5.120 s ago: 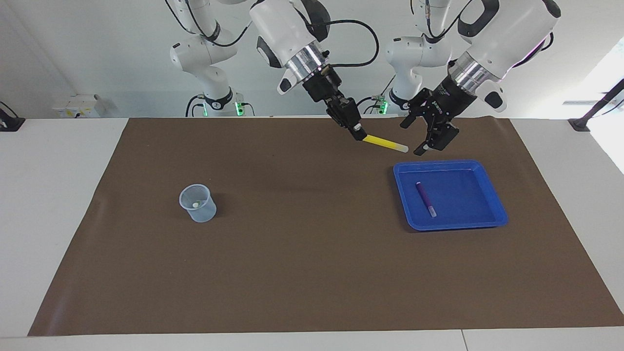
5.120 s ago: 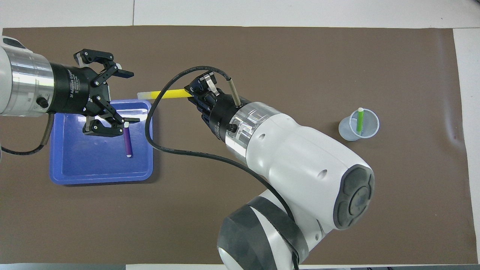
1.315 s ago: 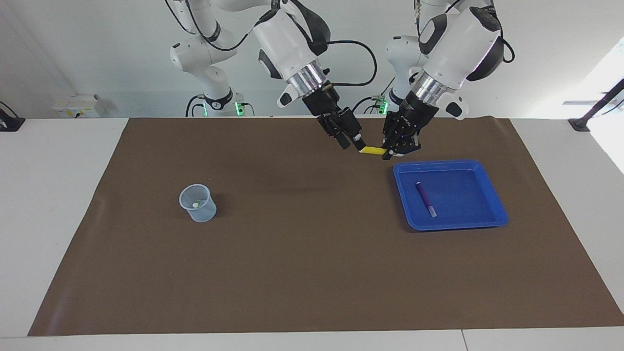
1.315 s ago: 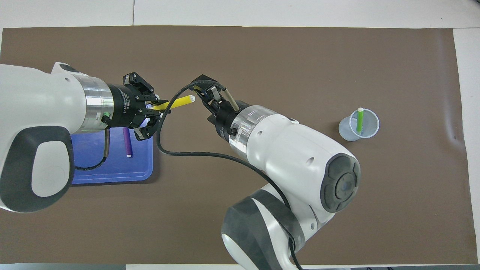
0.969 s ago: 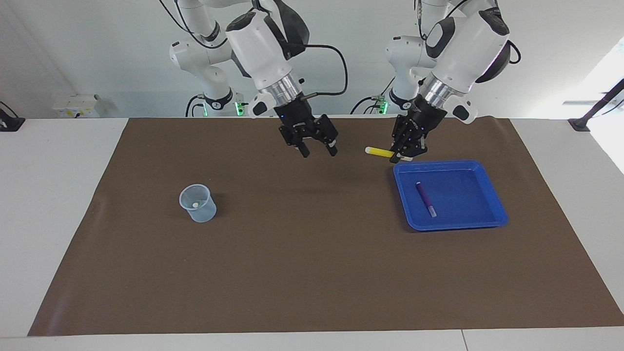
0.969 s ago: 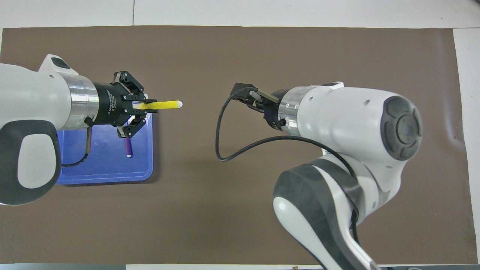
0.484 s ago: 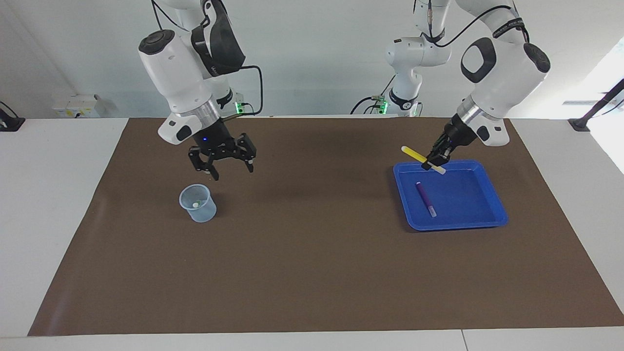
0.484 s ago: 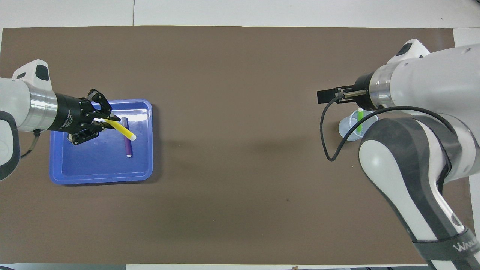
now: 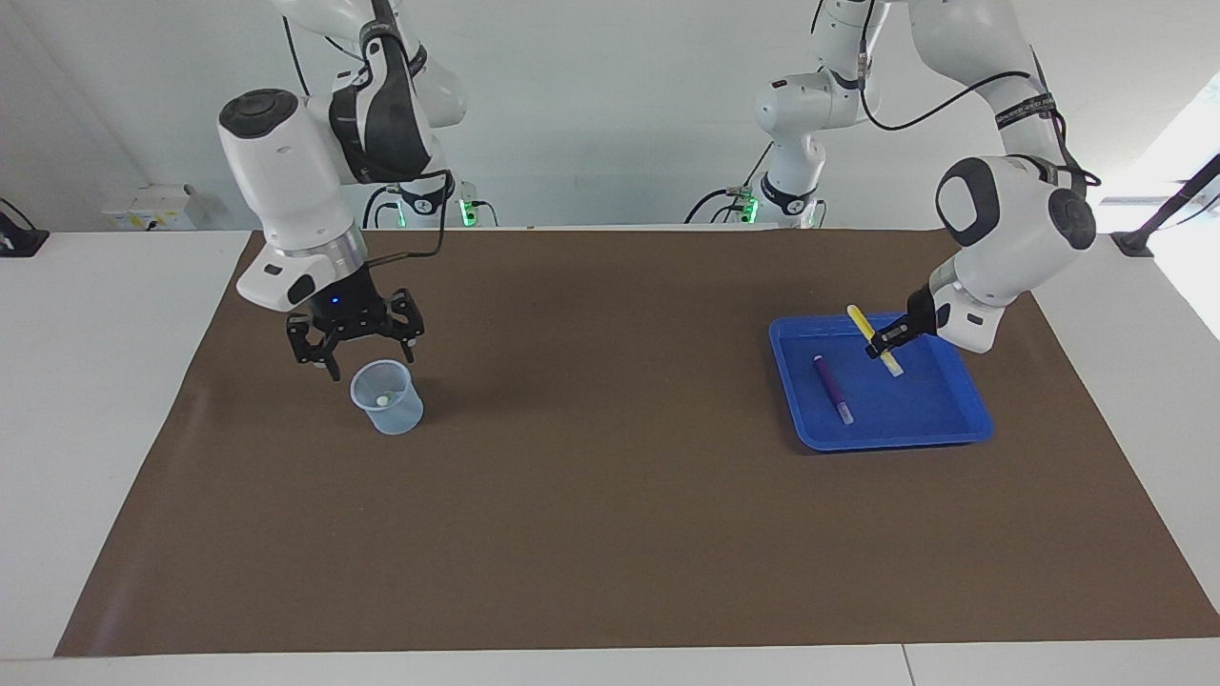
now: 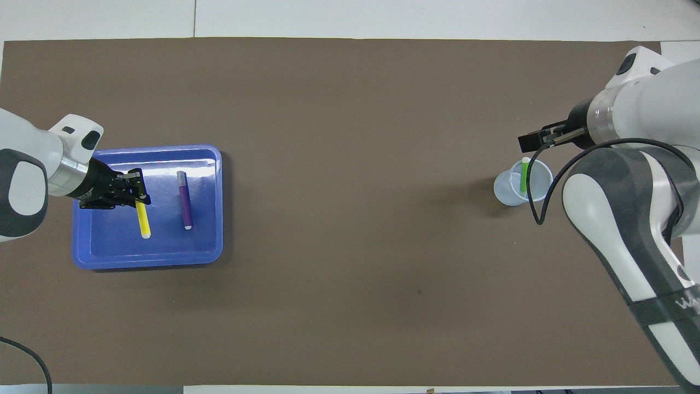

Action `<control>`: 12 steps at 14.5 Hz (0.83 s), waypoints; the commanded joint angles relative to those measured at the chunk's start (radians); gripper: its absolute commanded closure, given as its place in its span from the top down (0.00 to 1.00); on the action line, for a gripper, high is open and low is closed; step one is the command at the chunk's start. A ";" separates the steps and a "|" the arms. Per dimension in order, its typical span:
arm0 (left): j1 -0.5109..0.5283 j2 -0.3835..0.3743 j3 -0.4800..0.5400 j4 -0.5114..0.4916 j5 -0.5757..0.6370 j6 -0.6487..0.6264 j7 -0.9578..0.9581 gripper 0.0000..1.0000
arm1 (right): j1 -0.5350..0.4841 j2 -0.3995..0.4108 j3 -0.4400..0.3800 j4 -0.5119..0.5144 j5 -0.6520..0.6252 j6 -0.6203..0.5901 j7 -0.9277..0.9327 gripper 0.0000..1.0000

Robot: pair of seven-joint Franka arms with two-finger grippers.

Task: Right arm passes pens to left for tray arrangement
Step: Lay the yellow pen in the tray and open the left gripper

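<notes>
Here the yellow pen (image 9: 871, 336) is clamped by the left gripper (image 9: 883, 345) over the tray (image 9: 965, 391) beside the purple pen (image 9: 831, 388), while the green pen (image 10: 524, 174) is half hidden in the cup (image 9: 387, 396) under the spread right gripper (image 9: 355, 351).

Green pen (image 10: 524, 174) mostly hidden inside cup (image 9: 386, 396) in facing view. Right gripper (image 10: 531, 143) fingers partly hidden under wrist in overhead view.
</notes>
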 commanded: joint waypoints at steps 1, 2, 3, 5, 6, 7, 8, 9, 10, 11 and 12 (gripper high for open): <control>0.005 0.005 -0.007 -0.048 0.063 0.051 0.104 0.00 | -0.015 0.040 0.016 0.016 -0.021 -0.009 -0.023 1.00; 0.003 0.006 -0.007 -0.059 0.065 0.063 0.109 0.00 | -0.023 0.040 0.016 0.016 -0.019 -0.013 -0.023 0.89; -0.001 0.014 -0.007 -0.070 0.068 0.085 0.112 0.00 | -0.024 0.038 0.016 0.015 -0.012 -0.016 -0.023 0.75; -0.004 0.035 -0.007 -0.070 0.107 0.097 0.128 0.00 | -0.024 0.040 0.015 0.006 -0.012 -0.027 -0.023 0.64; -0.006 0.038 -0.007 -0.071 0.111 0.100 0.130 0.00 | -0.036 0.048 0.015 0.000 -0.012 -0.029 -0.030 0.64; -0.009 0.051 -0.007 -0.070 0.114 0.105 0.132 0.00 | -0.043 0.051 0.015 -0.004 -0.013 -0.026 -0.052 0.64; -0.009 0.054 -0.007 -0.070 0.114 0.113 0.135 0.00 | -0.041 0.051 0.015 -0.007 -0.013 -0.010 -0.053 0.64; -0.007 0.055 -0.007 -0.070 0.114 0.116 0.138 0.00 | -0.041 0.061 0.015 -0.005 -0.015 -0.009 -0.054 0.64; -0.007 0.058 -0.007 -0.071 0.114 0.122 0.147 0.00 | -0.040 0.071 0.015 -0.007 -0.016 0.003 -0.056 0.64; -0.009 0.064 -0.007 -0.071 0.114 0.125 0.158 0.00 | -0.040 0.074 0.015 -0.013 -0.016 0.011 -0.056 0.64; -0.009 0.066 -0.007 -0.071 0.114 0.126 0.158 0.00 | -0.040 0.072 0.015 -0.034 -0.016 0.046 -0.056 0.64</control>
